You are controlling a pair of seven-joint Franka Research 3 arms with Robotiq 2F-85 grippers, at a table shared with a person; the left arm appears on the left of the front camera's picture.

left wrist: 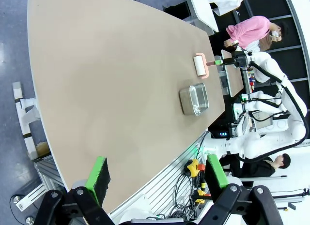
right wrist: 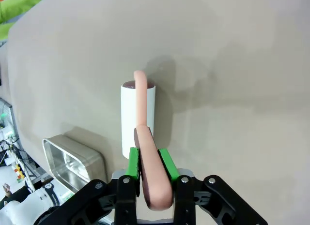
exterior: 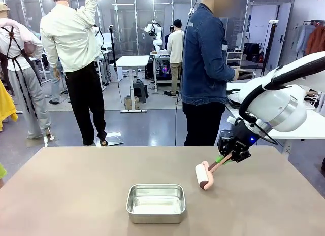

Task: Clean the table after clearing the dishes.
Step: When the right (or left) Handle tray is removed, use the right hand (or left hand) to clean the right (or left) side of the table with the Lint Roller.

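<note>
You are looking at one wide rectangular worktop point(exterior: 76, 195), matte taupe, carrying one shiny steel pan point(exterior: 155, 202) with rounded corners near its middle on the robot's side. Your right fingers point(right wrist: 133, 162) are clamping the smooth pink handle of one lint roller point(exterior: 204, 176), its white cylinder resting on the worktop just right of the pan. Your left fingers point(left wrist: 99, 172) are standing wide apart, holding nothing, over the worktop's edge.

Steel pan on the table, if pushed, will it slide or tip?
The pan looks thin-walled and empty, so probably light. Its low flat base on the smooth table suggests sliding, not tipping.
</note>
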